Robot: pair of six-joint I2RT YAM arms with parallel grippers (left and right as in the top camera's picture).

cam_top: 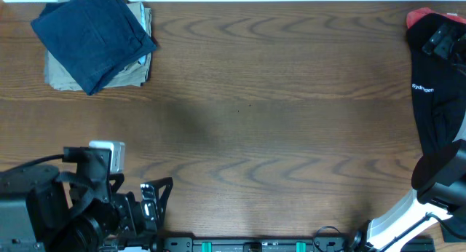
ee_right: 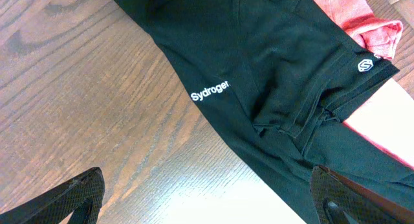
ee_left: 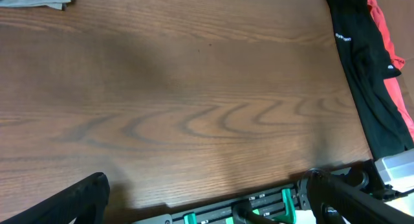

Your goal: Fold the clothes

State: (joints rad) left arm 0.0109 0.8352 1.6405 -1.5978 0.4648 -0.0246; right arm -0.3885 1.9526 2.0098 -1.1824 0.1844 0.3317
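Observation:
The dark navy-blue shorts (cam_top: pixel 91 37) lie folded in a rough square at the table's far left corner, on top of the khaki shorts (cam_top: pixel 138 66). My left gripper (cam_top: pixel 156 194) is high over the near left edge, far from them; in the left wrist view (ee_left: pixel 207 204) its fingers are wide apart with nothing between them. My right gripper (ee_right: pixel 207 198) is open and empty, hovering over the edge of the black garment at the right side. The navy shorts just show at the top left corner of the left wrist view, and not in the right one.
A black garment with white lettering (cam_top: pixel 437 92) (ee_right: pixel 259 68) (ee_left: pixel 362 75) lies along the right edge, over a red cloth (cam_top: pixel 416 17) (ee_right: pixel 349 17). The right arm (cam_top: pixel 440 179) stands at the near right. A rail with green clips (ee_left: pixel 259 208) runs along the near edge.

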